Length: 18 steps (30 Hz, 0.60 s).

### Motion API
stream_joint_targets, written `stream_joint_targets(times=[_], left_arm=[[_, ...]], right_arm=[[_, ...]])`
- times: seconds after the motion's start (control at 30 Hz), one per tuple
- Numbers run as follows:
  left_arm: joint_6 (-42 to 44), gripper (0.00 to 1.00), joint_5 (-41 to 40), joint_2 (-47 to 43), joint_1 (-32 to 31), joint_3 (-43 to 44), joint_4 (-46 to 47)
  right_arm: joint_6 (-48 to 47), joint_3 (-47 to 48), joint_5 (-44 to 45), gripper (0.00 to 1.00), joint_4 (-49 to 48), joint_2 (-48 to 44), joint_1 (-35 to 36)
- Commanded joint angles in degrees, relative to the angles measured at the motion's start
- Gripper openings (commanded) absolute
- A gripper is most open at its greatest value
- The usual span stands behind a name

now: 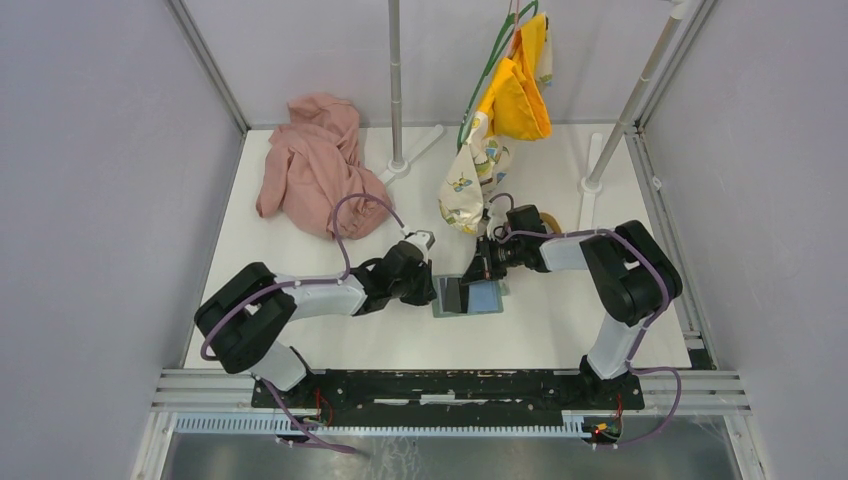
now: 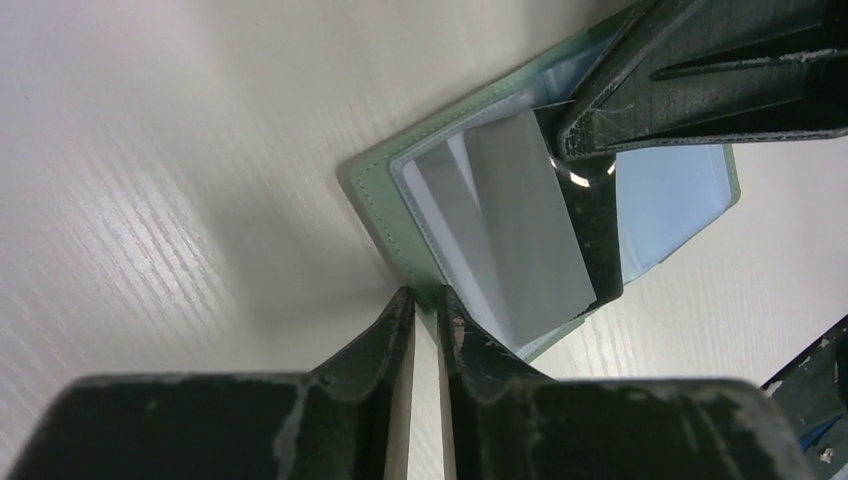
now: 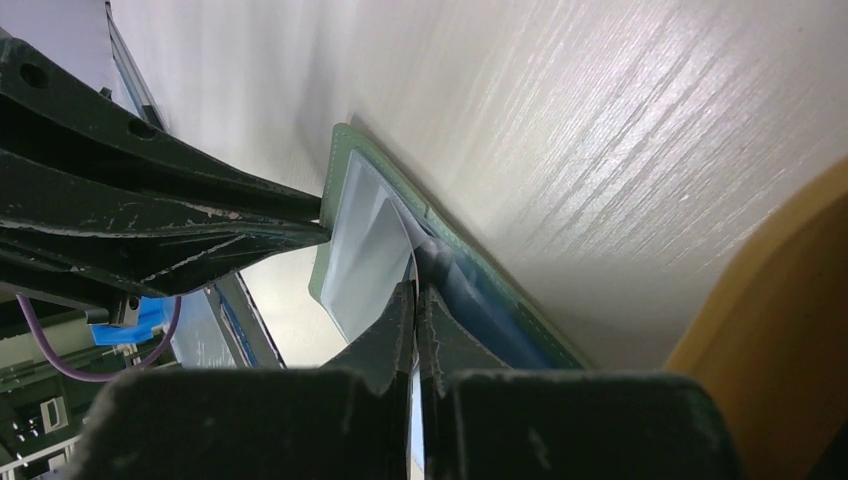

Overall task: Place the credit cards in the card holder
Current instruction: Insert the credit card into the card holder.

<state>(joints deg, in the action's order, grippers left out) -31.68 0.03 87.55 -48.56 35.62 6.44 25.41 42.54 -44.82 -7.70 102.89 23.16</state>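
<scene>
Sage-green folding wallet (image 2: 372,185) lies open on the white table (image 2: 150,150), a pale grey credit card (image 2: 520,220) seemingly only part-way into it, pinched by the right gripper (image 3: 415,288), while the left gripper (image 2: 425,295) is nearly shut on the wallet's green edge.

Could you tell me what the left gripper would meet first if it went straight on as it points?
Most likely the near green edge of the card holder, already between the left gripper's fingertips; depth is unclear.
</scene>
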Motion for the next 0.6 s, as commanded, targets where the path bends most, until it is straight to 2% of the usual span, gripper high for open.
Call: stream_joint_targets(times=[0.0, 0.43, 0.57], left_arm=[[1.11, 0.18, -0.33, 2.33, 1.05, 2.76, -0.24], [2.06, 0.14, 5.66, 5.03, 1.98, 3.88, 3.36], [1.67, 0.15, 4.4, 3.39, 1.93, 3.17, 3.54]], right_arm=[[-4.24, 1.01, 3.11, 0.01, 3.27, 2.58, 0.28], [-5.3, 2.98, 1.47, 0.05, 3.68, 3.78, 1.01], [-5.26, 2.68, 1.11, 0.07, 3.51, 3.24, 1.08]])
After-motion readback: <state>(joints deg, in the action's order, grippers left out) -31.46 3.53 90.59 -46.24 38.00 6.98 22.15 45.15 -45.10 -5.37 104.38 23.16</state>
